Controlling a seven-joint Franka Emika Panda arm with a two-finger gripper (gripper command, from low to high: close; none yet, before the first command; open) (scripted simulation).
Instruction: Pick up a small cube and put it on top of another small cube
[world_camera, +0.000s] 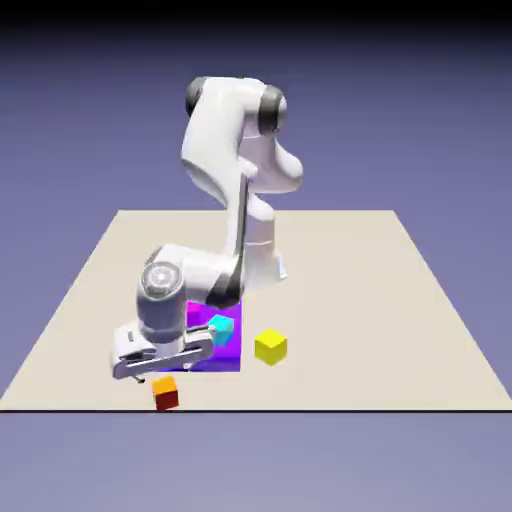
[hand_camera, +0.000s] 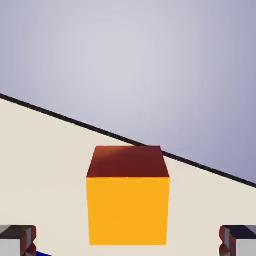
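A small cube (world_camera: 165, 392) with orange and dark red faces sits close to the table's front edge. In the hand view this cube (hand_camera: 127, 200) fills the lower middle, orange face toward me and dark red face on top. My gripper (world_camera: 158, 376) hangs low right behind it, open. Its grey fingertips (hand_camera: 17, 240) show at both bottom corners, well apart from the cube's sides, and my gripper (hand_camera: 128, 242) holds nothing. A yellow cube (world_camera: 270, 346) lies to the exterior view's right. A cyan cube (world_camera: 221, 325) shows beside the arm.
A purple block (world_camera: 222, 352) stands under the forearm, next to the cyan cube. The table's front edge (world_camera: 300, 409) runs just past the orange cube, and appears as a dark slanted line (hand_camera: 200, 167) in the hand view. The arm's base (world_camera: 262, 262) stands behind.
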